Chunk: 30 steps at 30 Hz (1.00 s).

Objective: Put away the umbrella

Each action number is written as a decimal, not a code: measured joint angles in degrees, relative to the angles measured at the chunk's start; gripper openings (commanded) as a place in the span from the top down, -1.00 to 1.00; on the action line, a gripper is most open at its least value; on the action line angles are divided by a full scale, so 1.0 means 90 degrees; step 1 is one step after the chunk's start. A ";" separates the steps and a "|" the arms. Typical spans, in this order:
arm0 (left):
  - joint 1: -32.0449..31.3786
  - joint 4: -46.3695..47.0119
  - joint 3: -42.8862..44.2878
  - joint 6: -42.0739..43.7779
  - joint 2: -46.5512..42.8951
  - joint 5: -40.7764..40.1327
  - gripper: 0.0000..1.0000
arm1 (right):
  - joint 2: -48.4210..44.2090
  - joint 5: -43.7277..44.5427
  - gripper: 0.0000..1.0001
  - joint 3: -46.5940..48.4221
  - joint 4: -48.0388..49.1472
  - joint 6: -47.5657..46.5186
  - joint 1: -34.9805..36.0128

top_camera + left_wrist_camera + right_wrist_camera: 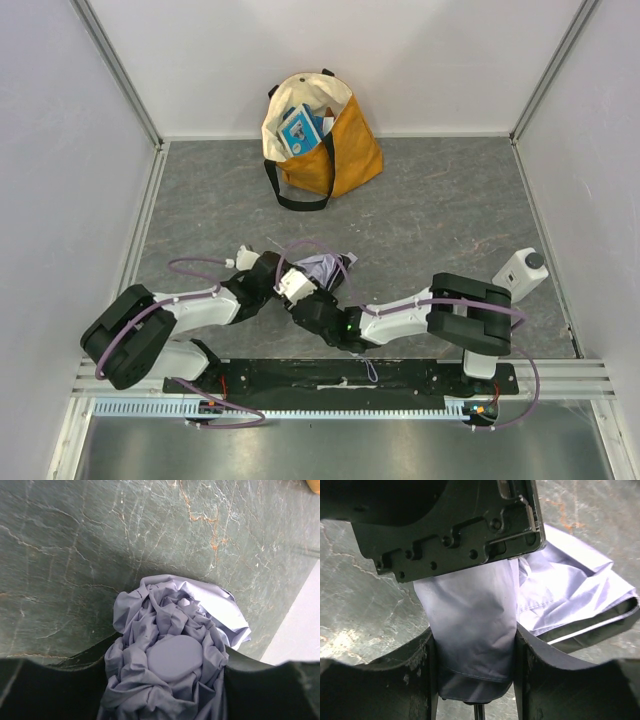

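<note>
Top external: grey marbled tabletop [450, 200], white walls [350, 60]; left jaws and right jaws each pinch bunched umbrella [325, 268]

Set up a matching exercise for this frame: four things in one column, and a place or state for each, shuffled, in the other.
1. umbrella
2. tote bag
3. left gripper
4. white container

A. standing open at the far back
B. off to the right, alone
C. crumpled, in the middle
D. closed on bunched lavender fabric

Pairs: 1-C, 2-A, 3-D, 4-B
</note>
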 measured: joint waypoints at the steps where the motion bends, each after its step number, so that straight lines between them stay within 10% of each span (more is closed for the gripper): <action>1: -0.0044 -0.0034 0.0024 0.0010 0.0005 -0.0068 0.96 | -0.0024 -0.0119 1.00 -0.0085 0.0100 0.0068 -0.0036; 12: -0.0240 -0.0046 0.0066 0.0187 0.0015 -0.0347 0.76 | -0.0396 -0.3587 1.00 -0.1384 0.2013 0.1146 -0.1440; 16: -0.0240 0.0034 0.0034 0.0253 0.0002 -0.0340 0.96 | -0.0413 -0.4755 1.00 -0.1396 0.2016 0.1367 -0.1938; 26: -0.0328 -0.0697 0.0330 0.0170 -0.0029 0.0121 0.97 | -0.1083 -0.4056 -0.59 -0.0284 -0.1158 0.1156 -0.1462; 30: -0.0333 -0.1112 0.0682 0.0136 0.0202 0.0474 0.96 | -0.1428 -0.3045 -0.78 0.0056 -0.2310 0.1100 -0.1151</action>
